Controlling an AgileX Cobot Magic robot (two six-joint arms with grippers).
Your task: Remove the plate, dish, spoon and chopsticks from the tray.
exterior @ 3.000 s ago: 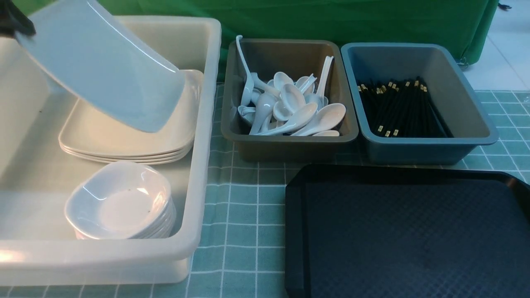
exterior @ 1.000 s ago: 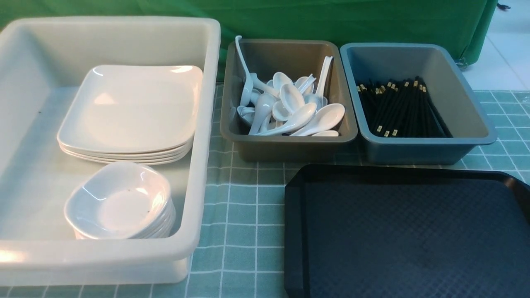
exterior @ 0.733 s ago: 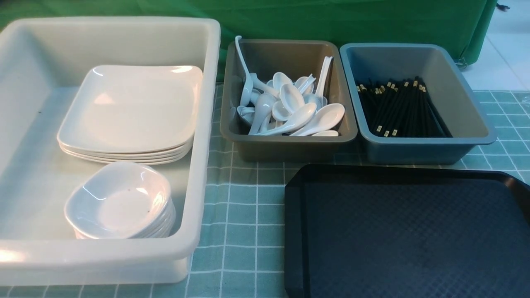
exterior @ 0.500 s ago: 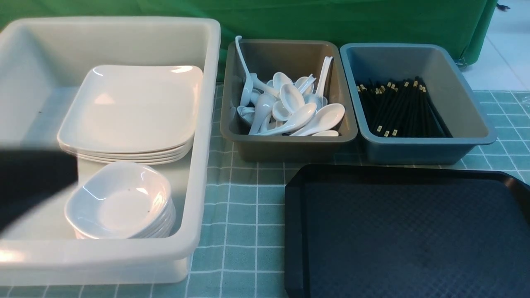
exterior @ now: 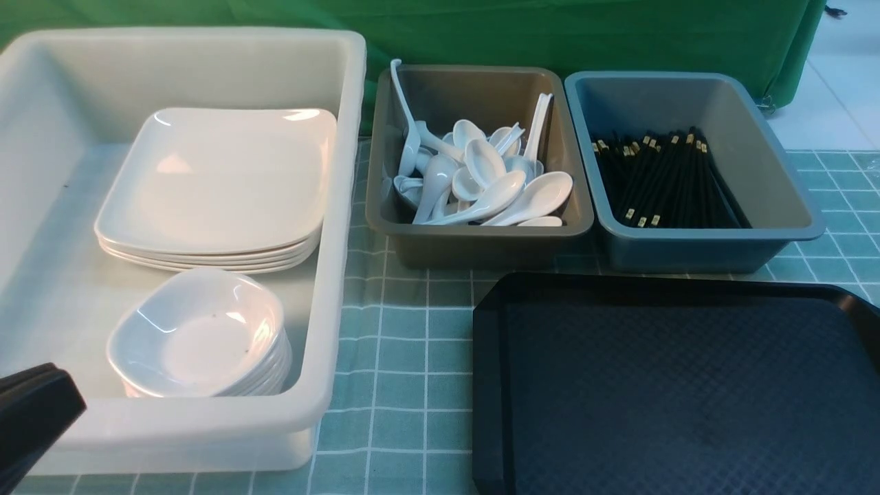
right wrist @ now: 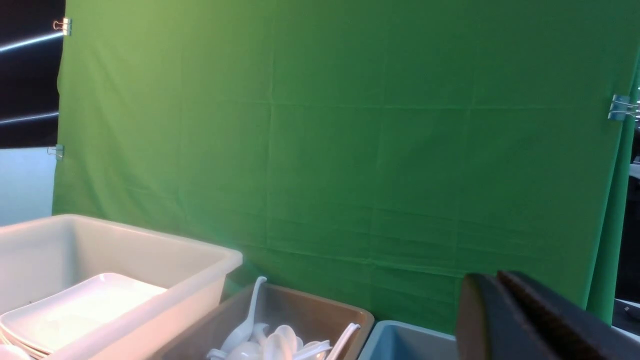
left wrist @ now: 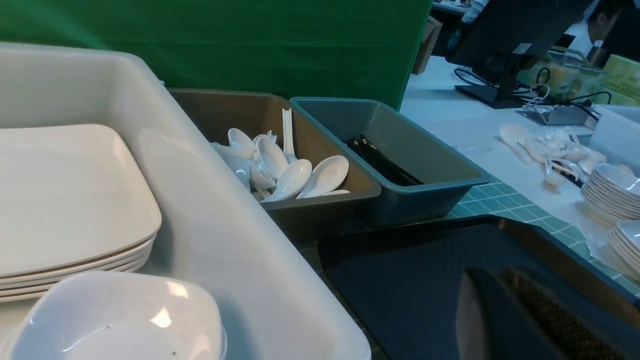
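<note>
My left gripper (exterior: 31,412) is showing only as a dark edge at the near left corner of the white tub (exterior: 330,289), and I cannot tell whether its jaws are apart or together; my right gripper (right wrist: 530,320) is appearing with its jaws lying together. The plate (exterior: 216,179) is topping the stack inside the tub behind the small dishes (exterior: 199,337), the spoons (exterior: 488,182) are filling the brown bin (exterior: 481,240), the chopsticks (exterior: 663,182) are lying in the blue-grey bin (exterior: 701,244), and the black tray (exterior: 680,392) is sitting bare
</note>
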